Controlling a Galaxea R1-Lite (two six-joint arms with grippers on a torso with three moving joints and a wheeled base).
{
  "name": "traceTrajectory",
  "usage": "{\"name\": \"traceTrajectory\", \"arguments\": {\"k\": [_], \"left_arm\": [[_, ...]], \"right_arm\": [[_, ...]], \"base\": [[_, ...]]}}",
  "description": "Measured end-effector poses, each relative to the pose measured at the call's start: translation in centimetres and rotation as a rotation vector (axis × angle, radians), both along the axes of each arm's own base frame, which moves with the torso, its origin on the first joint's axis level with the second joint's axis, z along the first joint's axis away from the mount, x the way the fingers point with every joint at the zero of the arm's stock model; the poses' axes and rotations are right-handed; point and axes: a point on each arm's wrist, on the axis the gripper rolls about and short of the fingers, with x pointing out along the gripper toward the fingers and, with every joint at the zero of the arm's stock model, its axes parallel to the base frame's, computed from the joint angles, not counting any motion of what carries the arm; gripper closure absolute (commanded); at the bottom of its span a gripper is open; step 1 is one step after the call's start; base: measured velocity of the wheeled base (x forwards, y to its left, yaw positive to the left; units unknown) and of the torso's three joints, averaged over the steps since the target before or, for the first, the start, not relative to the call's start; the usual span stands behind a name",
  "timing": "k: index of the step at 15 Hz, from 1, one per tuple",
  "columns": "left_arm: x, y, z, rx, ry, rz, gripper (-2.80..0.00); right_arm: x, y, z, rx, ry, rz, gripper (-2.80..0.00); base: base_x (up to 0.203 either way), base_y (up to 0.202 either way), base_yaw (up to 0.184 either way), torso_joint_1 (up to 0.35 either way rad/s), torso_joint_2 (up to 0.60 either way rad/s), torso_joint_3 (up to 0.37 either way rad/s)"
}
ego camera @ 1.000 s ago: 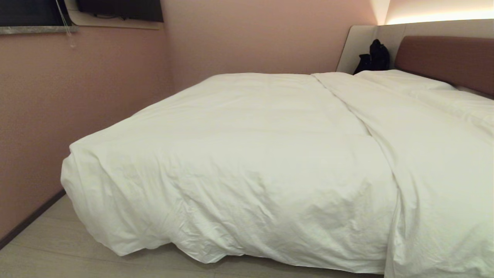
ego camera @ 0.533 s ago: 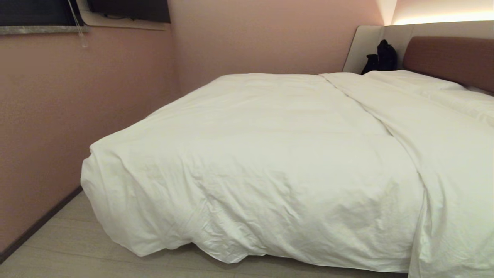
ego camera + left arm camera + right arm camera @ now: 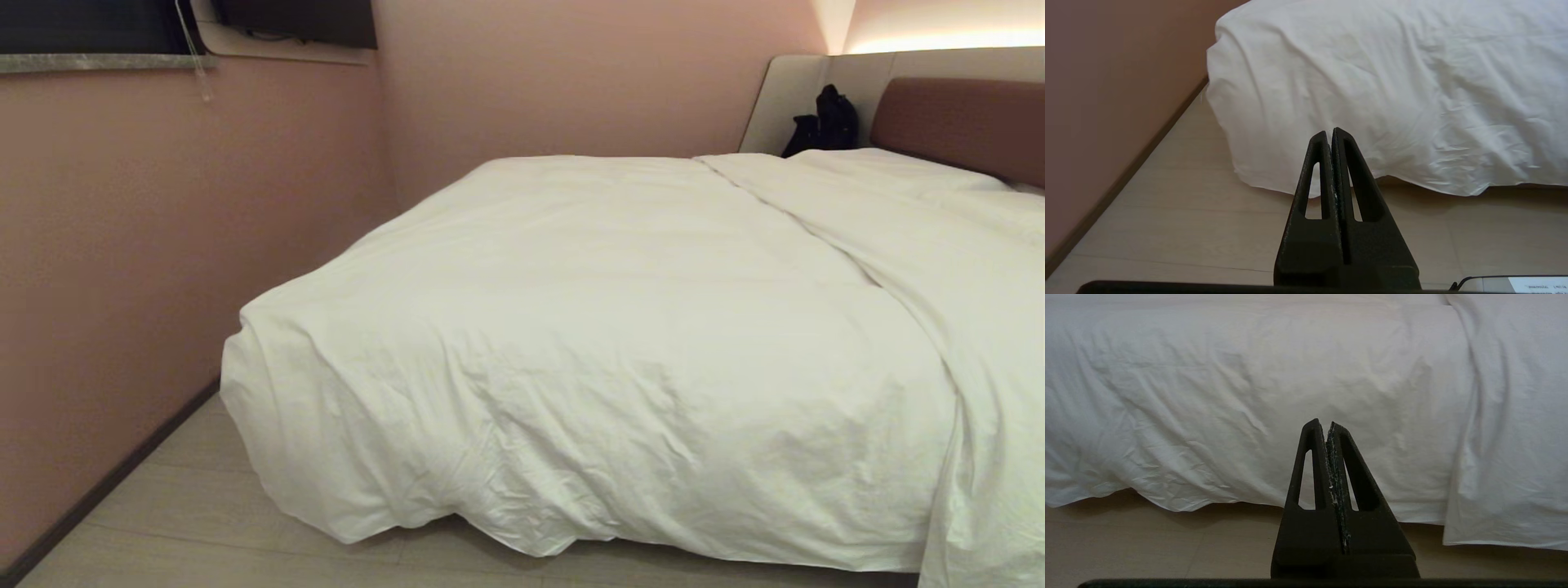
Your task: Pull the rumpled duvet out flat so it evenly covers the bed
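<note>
Head view: the duvet (image 3: 620, 327) lies over the bed (image 3: 963, 122), hem rumpled near the floor; best to square up first

Left wrist view: the left gripper (image 3: 1331, 131), pinched together and empty, faces the corner

Right wrist view: the right gripper (image 3: 1327, 424), likewise closed, faces the hem; both must open before grasping

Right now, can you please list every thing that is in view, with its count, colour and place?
duvet: one, white, spread over the bed, hanging almost to the floor
pillows: at least one, white, by the headboard
headboard: one, reddish-brown, far right
dark bag: one, black, far corner beside the headboard
floor: pale wood
walls: pink
left gripper: black, shut, facing the duvet's corner
right gripper: black, shut, facing the duvet's side
</note>
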Motion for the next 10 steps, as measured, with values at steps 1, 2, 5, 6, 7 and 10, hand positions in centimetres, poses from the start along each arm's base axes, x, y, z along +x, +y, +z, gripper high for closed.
{"name": "traceTrajectory", "arguments": {"k": [1,2,5,6,7,10], "left_arm": [[0.0,0.0,0.0,0.001,0.0,0.0,0.0],[0.0,0.0,0.0,0.002,0.0,0.0,0.0],[0.0,0.0,0.0,0.0,0.0,0.0,0.0],[0.0,0.0,0.0,0.001,0.0,0.0,0.0],[0.0,0.0,0.01,0.001,0.0,0.0,0.0],[0.0,0.0,0.0,0.002,0.001,0.0,0.0]], "right_arm": [[0.0,0.0,0.0,0.0,0.0,0.0,0.0],[0.0,0.0,0.0,0.0,0.0,0.0,0.0],[0.0,0.0,0.0,0.0,0.0,0.0,0.0],[0.0,0.0,0.0,0.0,0.0,0.0,0.0],[0.0,0.0,0.0,0.0,0.0,0.0,0.0],[0.0,0.0,0.0,0.0,0.0,0.0,0.0]], "base": [[0.0,0.195,0.002,0.007,0.0,0.003],[0.0,0.196,-0.003,0.006,0.0,0.005],[0.0,0.195,0.0,0.004,0.0,0.003],[0.0,0.194,-0.001,0.002,0.0,-0.003],[0.0,0.194,-0.001,0.006,0.01,0.0],[0.0,0.195,0.0,0.001,0.0,0.002]]}}
